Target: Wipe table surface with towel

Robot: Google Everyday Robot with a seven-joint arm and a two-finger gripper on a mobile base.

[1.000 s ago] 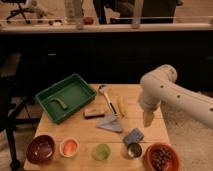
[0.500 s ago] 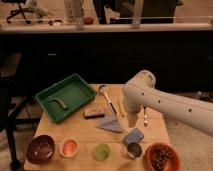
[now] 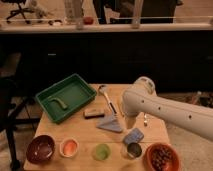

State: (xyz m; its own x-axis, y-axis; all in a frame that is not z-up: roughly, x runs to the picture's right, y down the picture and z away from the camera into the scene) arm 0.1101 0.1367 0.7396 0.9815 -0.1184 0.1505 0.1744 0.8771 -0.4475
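A grey cloth towel (image 3: 111,123) lies crumpled flat on the wooden table (image 3: 82,131), near its middle. A small folded blue-grey cloth (image 3: 133,135) lies just right of it. My white arm (image 3: 165,111) reaches in from the lower right, and its rounded joint (image 3: 140,92) hangs above the table's right side, above and right of the towel. My gripper is hidden behind the arm, so I do not see it or what it holds.
A green tray (image 3: 82,89) holding a green curved item stands at the back left. A brown block (image 3: 94,113) and utensils (image 3: 106,95) lie at the centre. Along the front edge stand a dark bowl (image 3: 41,148), orange bowl (image 3: 69,147), green cup (image 3: 102,151), metal cup (image 3: 133,150) and a filled red bowl (image 3: 161,157).
My arm has swung left, further over the table's right side, and now covers more of the table there. The towel and dishes have not moved.
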